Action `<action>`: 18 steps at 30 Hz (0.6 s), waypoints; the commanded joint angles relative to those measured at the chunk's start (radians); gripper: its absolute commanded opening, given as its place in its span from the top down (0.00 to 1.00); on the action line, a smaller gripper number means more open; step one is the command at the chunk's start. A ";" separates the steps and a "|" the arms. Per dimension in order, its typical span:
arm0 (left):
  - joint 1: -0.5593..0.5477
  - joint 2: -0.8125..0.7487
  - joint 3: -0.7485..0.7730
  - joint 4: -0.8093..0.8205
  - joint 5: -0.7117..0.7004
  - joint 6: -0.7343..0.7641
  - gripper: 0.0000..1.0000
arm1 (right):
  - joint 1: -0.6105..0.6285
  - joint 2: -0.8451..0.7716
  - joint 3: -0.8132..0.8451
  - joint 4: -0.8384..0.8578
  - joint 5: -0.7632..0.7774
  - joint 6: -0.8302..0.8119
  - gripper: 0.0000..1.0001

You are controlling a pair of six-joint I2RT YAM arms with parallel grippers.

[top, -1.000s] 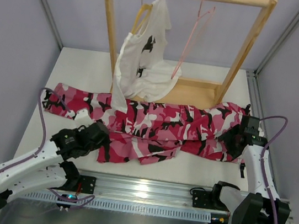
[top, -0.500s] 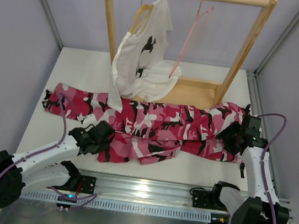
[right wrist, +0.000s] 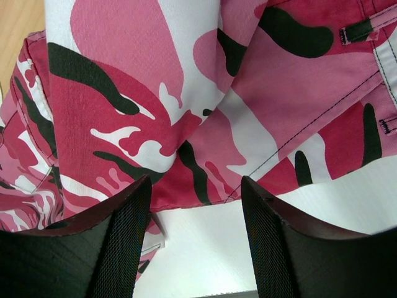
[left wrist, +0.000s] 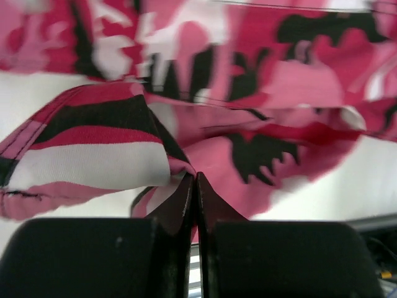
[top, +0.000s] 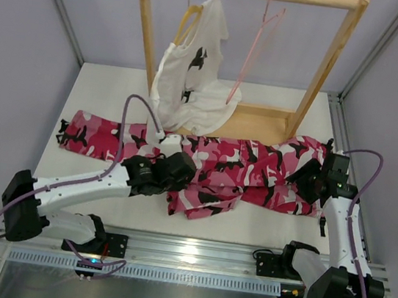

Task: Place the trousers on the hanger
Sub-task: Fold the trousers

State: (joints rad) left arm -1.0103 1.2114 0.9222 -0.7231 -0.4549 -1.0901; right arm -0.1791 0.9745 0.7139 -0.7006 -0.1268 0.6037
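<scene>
The trousers [top: 234, 161], in pink, white and black camouflage, lie stretched across the table in front of the rack. My left gripper [top: 185, 174] is over their near leg, shut on a fold of the cloth by the hem [left wrist: 196, 180]; that leg is bunched up around the jaws [left wrist: 93, 161]. At the waist end, my right gripper [top: 306, 188] is open, its fingers straddling the cloth edge [right wrist: 195, 186] over bare table, with the trousers [right wrist: 155, 93] just beyond. The thin pink hanger [top: 254, 49] hangs tilted from the top bar of the rack.
The wooden rack [top: 148, 38] stands at the back with its base board [top: 262, 124] on the table. A white T-shirt [top: 190, 81] with black print hangs on a wooden hanger at the rack's left. Grey walls close in on both sides.
My left gripper swept right from the near left, shut on the near leg's cloth and drew its hem rightward. The right arm barely moved.
</scene>
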 commanded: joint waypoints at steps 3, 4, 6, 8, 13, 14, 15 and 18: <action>-0.123 0.223 0.199 0.126 -0.045 0.143 1.00 | -0.003 -0.019 0.027 0.047 -0.019 0.013 0.38; -0.125 0.282 0.210 0.190 -0.033 0.185 1.00 | -0.003 -0.019 0.021 0.052 -0.023 0.013 0.38; -0.123 0.338 0.242 0.256 0.001 0.232 0.99 | -0.003 -0.020 0.018 0.053 -0.028 0.010 0.37; -0.123 0.410 0.276 0.309 0.028 0.277 0.91 | -0.002 -0.023 0.012 0.055 -0.027 0.002 0.38; -0.136 0.401 0.320 0.283 0.064 0.323 0.45 | -0.003 -0.036 0.021 0.047 -0.019 -0.021 0.37; -0.137 0.355 0.319 0.281 0.062 0.352 0.38 | -0.003 -0.040 0.018 0.052 -0.025 -0.024 0.37; -0.137 0.332 0.322 0.275 0.062 0.375 0.37 | -0.003 -0.045 0.016 0.065 -0.030 -0.028 0.37; -0.134 0.252 0.352 0.191 0.026 0.404 0.35 | -0.003 -0.056 0.002 0.099 -0.077 -0.041 0.38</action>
State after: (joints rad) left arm -1.1435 1.5845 1.2011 -0.5102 -0.3931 -0.7540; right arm -0.1791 0.9463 0.7136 -0.6621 -0.1547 0.5911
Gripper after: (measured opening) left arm 0.646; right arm 0.626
